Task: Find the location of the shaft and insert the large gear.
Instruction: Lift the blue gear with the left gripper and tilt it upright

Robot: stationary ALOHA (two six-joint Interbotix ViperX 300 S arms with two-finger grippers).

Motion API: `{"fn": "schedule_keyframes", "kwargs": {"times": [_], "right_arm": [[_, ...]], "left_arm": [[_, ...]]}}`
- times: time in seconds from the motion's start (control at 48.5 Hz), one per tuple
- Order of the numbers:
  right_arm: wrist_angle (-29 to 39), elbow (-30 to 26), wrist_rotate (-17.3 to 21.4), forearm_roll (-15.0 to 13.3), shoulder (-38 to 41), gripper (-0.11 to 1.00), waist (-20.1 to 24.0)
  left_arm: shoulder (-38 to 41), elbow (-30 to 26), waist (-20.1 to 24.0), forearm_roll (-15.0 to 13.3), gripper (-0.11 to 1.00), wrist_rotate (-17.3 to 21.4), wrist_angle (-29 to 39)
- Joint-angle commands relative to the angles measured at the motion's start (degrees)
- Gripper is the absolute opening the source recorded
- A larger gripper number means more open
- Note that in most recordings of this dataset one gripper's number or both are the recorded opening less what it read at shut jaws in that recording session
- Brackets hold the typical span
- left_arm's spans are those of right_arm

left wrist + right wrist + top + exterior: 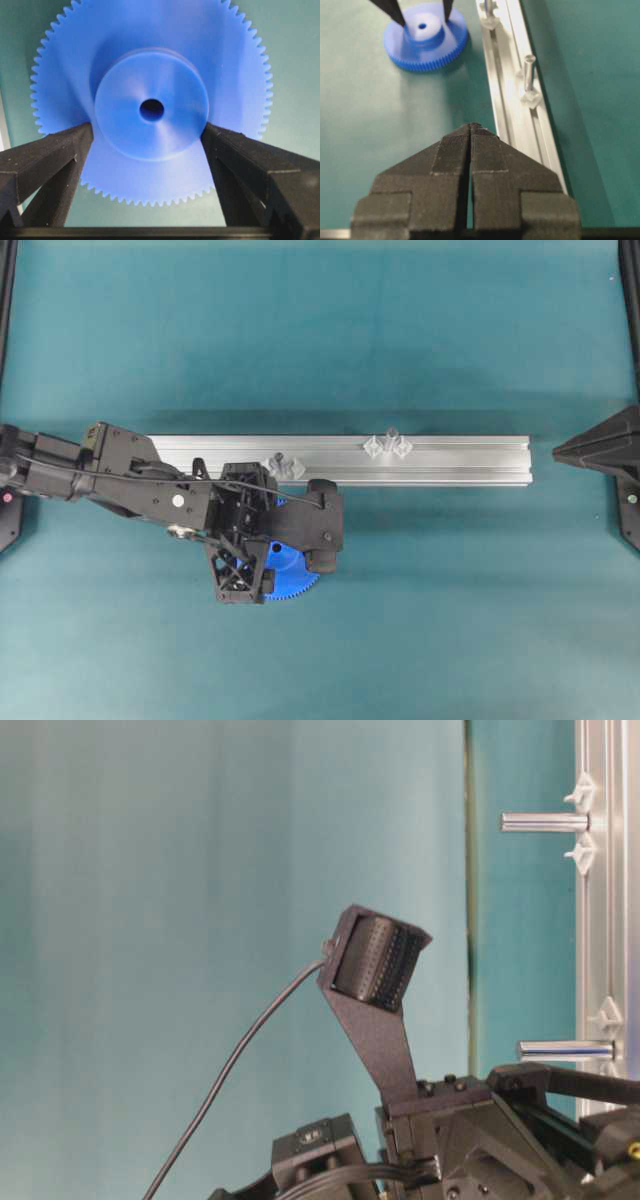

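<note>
1. Low in the left wrist view, the left claw [150, 145] stands spread wide, one black finger [47, 160] on each side of the raised hub of the large gear [150, 60]. Both fingertips sit right against the hub's sides; whether they press on it cannot be told.
2. Seen from overhead, the same claw [275, 565] reaches from the left edge to the lower centre, and only a blue toothed arc of the gear [295, 580] shows under it, just below the rail [450, 460].
3. At the bottom of the right wrist view, the right claw [471, 131] has its ribbed fingertips pressed together with nothing between them. It hangs over bare table, well apart from the gear [426, 37] in the upper left of that frame.
4. Teal matting covers the table [450, 620], and the silver rail lies across the middle of the overhead frame.
5. Right of centre on the rail stands the shaft [390, 435], between two clear diamond tabs set apart. A second pin [281, 460], whose tabs touch, stands further left, just beside the left arm's wrist.
6. Only the table-level view, which is turned sideways, shows both pins in full length, the shaft [545, 822] at upper right and the other pin [565, 1049] lower down; the gear is hidden there behind the black arm hardware.
7. Only the left wrist view shows the hub's small centre hole [151, 110] up close.
</note>
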Motion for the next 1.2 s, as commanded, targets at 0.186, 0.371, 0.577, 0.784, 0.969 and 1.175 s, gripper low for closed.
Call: {"fn": "schedule_keyframes", "kwargs": {"times": [0.186, 0.371, 0.577, 0.784, 0.969, 1.175], "right_arm": [[-0.53, -0.53, 0.62, -0.09, 0.44, -0.01, -0.18], [-0.62, -0.53, 0.7, -0.09, 0.35, -0.01, -0.18], [-1.14, -0.53, 0.62, -0.09, 0.35, -0.01, -0.09], [-1.14, -0.53, 0.7, -0.09, 0.35, -0.01, -0.18], [-1.23, -0.53, 0.62, -0.09, 0.35, -0.01, -0.18], [-1.23, -0.44, 0.7, 0.0, 0.44, -0.01, -0.18]], "left_arm": [[-0.62, -1.41, -0.18, 0.18, 0.93, -0.62, -2.2], [0.0, -1.93, -0.18, 0.18, 0.93, -0.62, -2.2], [0.35, -1.76, -0.18, 0.18, 0.93, -0.7, -2.29], [0.7, -1.58, -0.18, 0.18, 0.93, -0.79, -2.29], [0.7, -1.76, -0.18, 0.09, 0.93, -0.79, -2.46], [0.88, -1.76, -0.18, 0.09, 0.87, -1.41, -3.52]]}}
